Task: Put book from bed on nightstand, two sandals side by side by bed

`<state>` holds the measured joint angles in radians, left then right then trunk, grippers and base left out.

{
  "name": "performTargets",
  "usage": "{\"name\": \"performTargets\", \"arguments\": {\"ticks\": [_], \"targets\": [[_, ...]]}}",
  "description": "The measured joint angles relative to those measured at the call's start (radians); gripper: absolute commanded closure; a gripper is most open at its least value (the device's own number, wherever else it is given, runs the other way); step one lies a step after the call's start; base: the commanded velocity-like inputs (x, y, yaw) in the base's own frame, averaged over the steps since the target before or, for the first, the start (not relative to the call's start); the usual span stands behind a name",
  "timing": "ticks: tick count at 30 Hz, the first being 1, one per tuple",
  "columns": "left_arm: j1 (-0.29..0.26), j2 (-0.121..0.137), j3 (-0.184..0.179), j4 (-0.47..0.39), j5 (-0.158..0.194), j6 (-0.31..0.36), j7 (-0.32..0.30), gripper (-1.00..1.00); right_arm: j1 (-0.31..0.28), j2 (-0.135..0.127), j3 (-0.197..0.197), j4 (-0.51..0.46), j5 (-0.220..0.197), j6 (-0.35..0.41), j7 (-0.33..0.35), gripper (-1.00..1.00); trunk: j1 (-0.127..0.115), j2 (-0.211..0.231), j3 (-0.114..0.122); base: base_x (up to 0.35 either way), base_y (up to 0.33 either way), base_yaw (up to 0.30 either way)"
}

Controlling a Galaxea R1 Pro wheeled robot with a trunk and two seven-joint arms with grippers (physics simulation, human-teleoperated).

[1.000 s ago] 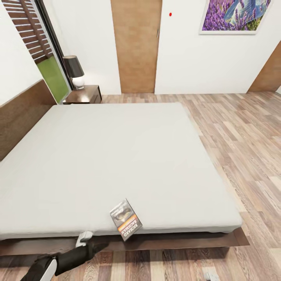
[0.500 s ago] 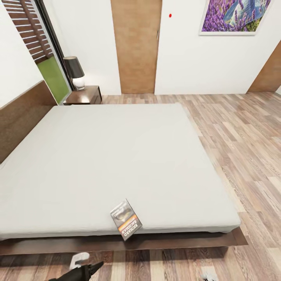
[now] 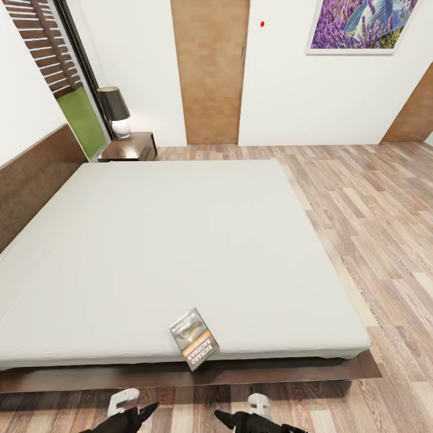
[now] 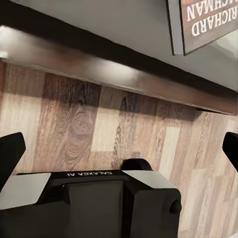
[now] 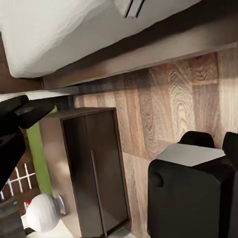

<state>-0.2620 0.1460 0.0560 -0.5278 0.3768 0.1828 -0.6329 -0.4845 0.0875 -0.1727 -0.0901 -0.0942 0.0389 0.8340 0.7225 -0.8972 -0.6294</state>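
The book lies on the bed at the near edge of the grey mattress, one corner hanging over the dark base. My left gripper hovers over the floor just short of the bed base, below and left of the book. In the left wrist view its fingers are spread wide with nothing between them, and the book sits ahead. My right gripper is beside it, also open and empty. A nightstand stands at the far head corner. The sandals are out of view.
A dark-shaded lamp sits on the far nightstand. The right wrist view shows a dark cabinet with a white lamp base near the bed base. Wood-plank floor runs along the right side of the bed, with brown doors beyond.
The left arm has pulled back from the bed edge and dropped low in the head view. The right gripper has come into sight beside it. The book has not moved.
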Motion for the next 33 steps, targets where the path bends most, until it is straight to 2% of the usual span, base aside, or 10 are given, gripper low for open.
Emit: {"name": "performTargets", "arguments": {"ticks": [2, 4, 6, 9, 12, 17, 27, 28, 31, 33], "targets": [[0.000, 0.000, 0.018, 0.020, 0.002, 0.000, 0.000, -1.00, -0.001, 0.016, -0.002, -0.044, -0.002, 0.002, 0.004, -1.00, 0.000, 0.000, 0.000, 0.000, 0.000, 0.000], [0.000, 0.000, 0.044, 0.045, 0.002, 0.000, 0.000, -1.00, -0.001, 0.026, -0.001, -0.059, -0.023, 0.006, 0.007, -1.00, 0.000, 0.000, 0.000, 0.000, 0.000, 0.000], [0.000, 0.000, 0.062, 0.051, 0.003, 0.000, 0.000, -1.00, -0.001, 0.030, 0.002, -0.064, -0.059, 0.009, 0.008, -1.00, 0.000, 0.000, 0.000, 0.000, 0.000, 0.000], [0.000, 0.000, 0.094, 0.055, 0.003, 0.000, 0.000, -1.00, -0.001, 0.033, 0.008, -0.066, -0.138, 0.013, 0.025, -1.00, 0.000, 0.000, 0.000, 0.000, 0.000, 0.000], [0.000, 0.000, 0.122, 0.056, 0.003, 0.000, -0.001, -1.00, -0.001, 0.034, 0.009, -0.065, -0.183, 0.015, 0.096, -1.00, 0.000, 0.000, 0.000, 0.000, 0.000, 0.000], [0.000, -0.005, 0.132, 0.058, 0.003, 0.000, -0.001, -1.00, -0.001, 0.035, 0.009, -0.065, -0.198, 0.015, 0.149, -1.00, 0.000, 0.000, 0.000, 0.000, 0.000, 0.000], [0.000, -0.021, 0.133, 0.078, 0.002, 0.000, -0.001, -1.00, -0.001, 0.031, 0.009, -0.067, -0.201, 0.016, 0.158, -1.00, 0.000, 0.000, 0.000, 0.000, 0.000, 0.000], [0.000, -0.021, 0.133, 0.083, 0.002, -0.001, -0.001, -1.00, -0.001, 0.030, 0.009, -0.067, -0.202, 0.016, 0.168, -1.00, 0.000, 0.000, 0.000, 0.000, 0.000, 0.000], [0.000, -0.022, 0.133, 0.089, 0.002, -0.001, -0.001, -1.00, -0.001, 0.030, 0.009, -0.067, -0.204, 0.018, 0.271, -1.00, 0.000, 0.000, 0.000, 0.000, 0.000, 0.000], [0.000, -0.022, 0.133, 0.090, 0.001, 0.000, -0.001, -1.00, -0.001, 0.030, 0.009, -0.067, -0.204, 0.018, 0.313, -1.00, 0.000, 0.000, 0.000, 0.000, 0.000, 0.000]]}}
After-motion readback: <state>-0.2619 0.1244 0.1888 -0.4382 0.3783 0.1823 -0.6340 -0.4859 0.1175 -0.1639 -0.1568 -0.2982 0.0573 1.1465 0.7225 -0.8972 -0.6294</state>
